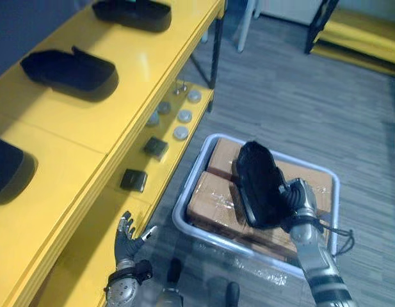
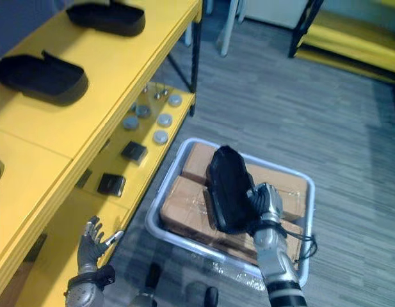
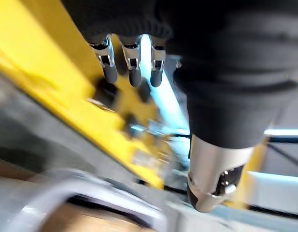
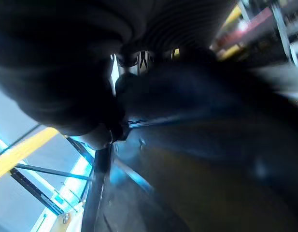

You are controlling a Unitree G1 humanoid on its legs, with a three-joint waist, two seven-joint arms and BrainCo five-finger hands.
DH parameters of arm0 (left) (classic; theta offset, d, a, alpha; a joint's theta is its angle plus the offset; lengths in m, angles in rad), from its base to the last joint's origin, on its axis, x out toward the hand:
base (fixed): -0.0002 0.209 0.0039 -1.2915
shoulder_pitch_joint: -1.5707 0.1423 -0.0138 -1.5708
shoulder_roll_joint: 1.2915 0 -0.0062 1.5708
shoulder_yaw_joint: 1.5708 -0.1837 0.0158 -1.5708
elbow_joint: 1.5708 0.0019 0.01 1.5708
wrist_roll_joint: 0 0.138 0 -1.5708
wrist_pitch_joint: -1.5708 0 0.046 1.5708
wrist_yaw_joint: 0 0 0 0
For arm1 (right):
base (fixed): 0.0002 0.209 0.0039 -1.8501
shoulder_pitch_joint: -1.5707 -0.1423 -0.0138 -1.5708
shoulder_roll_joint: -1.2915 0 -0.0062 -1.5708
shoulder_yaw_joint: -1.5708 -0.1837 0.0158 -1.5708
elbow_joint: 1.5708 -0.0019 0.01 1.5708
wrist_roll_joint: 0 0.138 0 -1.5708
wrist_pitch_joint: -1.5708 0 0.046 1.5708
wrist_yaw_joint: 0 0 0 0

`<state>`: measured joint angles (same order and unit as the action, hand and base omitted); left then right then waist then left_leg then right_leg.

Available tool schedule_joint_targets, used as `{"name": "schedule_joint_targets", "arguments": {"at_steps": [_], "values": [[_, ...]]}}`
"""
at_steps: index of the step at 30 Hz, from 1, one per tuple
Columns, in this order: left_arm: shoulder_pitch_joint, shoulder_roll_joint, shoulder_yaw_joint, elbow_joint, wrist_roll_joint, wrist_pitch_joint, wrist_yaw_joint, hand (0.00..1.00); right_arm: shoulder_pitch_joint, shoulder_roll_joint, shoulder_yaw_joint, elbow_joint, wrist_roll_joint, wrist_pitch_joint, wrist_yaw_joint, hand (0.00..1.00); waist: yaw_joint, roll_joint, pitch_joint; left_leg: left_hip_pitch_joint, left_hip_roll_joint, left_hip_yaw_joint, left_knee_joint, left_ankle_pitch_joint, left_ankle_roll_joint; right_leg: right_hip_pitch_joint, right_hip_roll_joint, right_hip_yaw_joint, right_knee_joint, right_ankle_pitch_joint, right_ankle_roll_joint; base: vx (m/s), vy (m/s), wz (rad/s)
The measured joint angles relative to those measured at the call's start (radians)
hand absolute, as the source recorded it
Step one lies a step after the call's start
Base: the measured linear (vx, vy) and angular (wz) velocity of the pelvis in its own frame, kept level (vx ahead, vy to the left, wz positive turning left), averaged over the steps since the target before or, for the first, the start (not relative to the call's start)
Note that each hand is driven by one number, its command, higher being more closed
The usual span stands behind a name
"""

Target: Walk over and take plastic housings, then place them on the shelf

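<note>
Housing (image 1: 256,182), black plastic, is held over the white bin (image 1: 178,219), the right hand (image 1: 298,201) curled round its near edge. It looks light, stiff and slick; a rim grip seems best. Left hand (image 1: 127,238) hangs open beside the yellow shelf (image 1: 120,96).

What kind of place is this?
Probably a factory storeroom or workshop: a long yellow shelf holding black plastic housings, small metal parts below, and a crate of wrapped boxes on the floor.
</note>
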<state>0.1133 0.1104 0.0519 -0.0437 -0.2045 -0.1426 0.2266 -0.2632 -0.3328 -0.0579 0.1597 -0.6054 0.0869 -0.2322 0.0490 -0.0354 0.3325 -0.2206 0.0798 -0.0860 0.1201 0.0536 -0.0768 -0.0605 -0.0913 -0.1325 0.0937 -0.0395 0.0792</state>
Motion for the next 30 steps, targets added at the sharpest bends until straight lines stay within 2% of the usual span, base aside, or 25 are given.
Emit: {"name": "schedule_joint_targets", "arguments": {"at_steps": [2, 5, 6, 9, 10, 14, 16, 22, 26, 30], "values": [[-0.012, 0.019, -0.027, -0.008, -0.032, 0.002, -0.024, 0.0, 0.01, -0.02, 0.002, -0.015, -0.007, -0.012, 0.025, 1.0, -0.012, 0.0, -0.052, 0.023, 0.0, 0.01, -0.019, 0.0, 0.0, 0.016, -0.001, 0.012, -0.016, 0.0, 0.0, 0.04, 0.005, -0.14], [-0.071, 0.068, -0.137, 0.029, -0.175, 0.016, -0.068, 0.0, 0.01, -0.058, 0.043, -0.032, -0.012, -0.04, 0.051, 1.0, -0.021, 0.001, -0.114, 0.052, 0.007, 0.027, -0.047, 0.003, 0.001, 0.032, 0.001, 0.019, -0.032, 0.001, -0.001, 0.01, -0.009, -0.14], [-0.106, 0.083, -0.201, 0.065, -0.255, 0.025, -0.084, 0.0, 0.005, -0.07, 0.067, -0.032, -0.012, -0.045, 0.058, 1.0, -0.029, 0.001, -0.128, 0.067, 0.009, 0.027, -0.06, 0.009, 0.0, 0.042, 0.002, 0.018, -0.034, 0.001, -0.001, 0.0, 0.0, 0.0], [-0.19, 0.098, -0.339, 0.16, -0.418, 0.053, -0.116, 0.0, -0.013, -0.075, 0.114, -0.032, -0.012, -0.048, 0.062, 1.0, -0.044, 0.001, -0.148, 0.105, 0.011, 0.035, -0.103, 0.026, 0.0, 0.057, 0.002, 0.03, -0.037, 0.001, -0.001, -0.01, -0.006, -0.08], [-0.232, 0.099, -0.399, 0.208, -0.501, 0.069, -0.131, 0.0, -0.021, -0.076, 0.136, -0.034, -0.013, -0.051, 0.061, 1.0, -0.05, 0.001, -0.159, 0.119, 0.012, 0.043, -0.132, 0.038, 0.003, 0.054, 0.002, 0.038, -0.039, 0.003, -0.003, -0.01, 0.004, -0.14], [-0.283, 0.116, -0.482, 0.28, -0.685, 0.101, -0.15, 0.0, -0.025, -0.075, 0.199, -0.064, -0.035, -0.052, 0.046, 1.0, -0.072, 0.003, -0.189, 0.144, 0.016, 0.066, -0.186, 0.063, 0.001, 0.044, 0.004, 0.052, -0.044, 0.007, -0.002, 0.01, 0.001, -0.16], [-0.32, 0.128, -0.54, 0.302, -0.788, 0.116, -0.149, 0.0, -0.025, -0.073, 0.228, -0.117, -0.053, -0.052, 0.012, 1.0, -0.071, 0.006, -0.196, 0.152, 0.017, 0.085, -0.188, 0.065, 0.001, 0.045, 0.005, 0.069, -0.055, 0.019, -0.001, 0.03, 0.008, -0.23], [-0.377, 0.121, -0.595, 0.305, -0.883, 0.121, -0.149, 0.0, -0.01, -0.059, 0.25, -0.201, -0.072, -0.056, -0.04, 1.0, -0.085, 0.01, -0.217, 0.16, 0.015, 0.082, -0.189, 0.065, 0.001, 0.062, 0.003, 0.066, -0.074, 0.029, 0.0, 0.0, 0.001, -0.01], [-0.395, 0.104, -0.616, 0.311, -0.954, 0.12, -0.149, 0.0, 0.045, -0.049, 0.313, -0.261, -0.072, -0.071, -0.063, 1.0, -0.09, 0.018, -0.239, 0.174, 0.015, 0.076, -0.207, 0.071, 0.003, 0.076, 0.003, 0.063, -0.08, 0.029, 0.0, -0.03, 0.002, 0.05], [-0.397, 0.096, -0.633, 0.361, -0.997, 0.12, -0.143, 0.0, 0.086, -0.011, 0.421, -0.273, -0.069, -0.108, -0.076, 1.0, -0.095, 0.032, -0.254, 0.176, 0.014, 0.071, -0.209, 0.075, 0.003, 0.08, 0.004, 0.061, -0.082, 0.029, -0.001, 0.0, 0.001, 0.01]]}}
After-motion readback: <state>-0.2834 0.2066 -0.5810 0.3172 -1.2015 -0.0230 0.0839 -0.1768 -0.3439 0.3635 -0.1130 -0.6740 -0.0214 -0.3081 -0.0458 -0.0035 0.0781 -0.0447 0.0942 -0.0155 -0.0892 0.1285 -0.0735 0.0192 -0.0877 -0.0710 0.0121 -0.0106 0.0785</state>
